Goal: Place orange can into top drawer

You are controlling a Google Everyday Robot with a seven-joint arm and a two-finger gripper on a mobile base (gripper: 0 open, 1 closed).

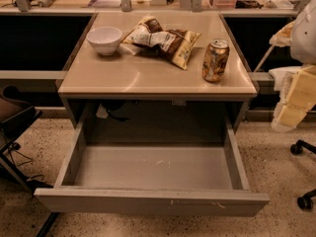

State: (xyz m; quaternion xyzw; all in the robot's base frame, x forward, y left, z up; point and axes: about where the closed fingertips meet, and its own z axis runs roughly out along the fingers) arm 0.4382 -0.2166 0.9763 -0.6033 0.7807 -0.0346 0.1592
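Note:
The orange can (215, 60) stands upright on the right side of the beige table top (148, 75), near the front edge. The top drawer (153, 167) is pulled fully out below the table, with a bare grey floor and nothing in it. My gripper (291, 110) is at the right edge of the view, beside the table and to the right of the can, well above table height. It is apart from the can and holds nothing that I can see.
A white bowl (104, 39) sits at the table's back left. A brown-and-yellow snack bag (163, 41) lies at the back middle, just left of the can. A chair's wheeled base (303, 174) is on the floor at the right. A dark chair (15, 117) stands at the left.

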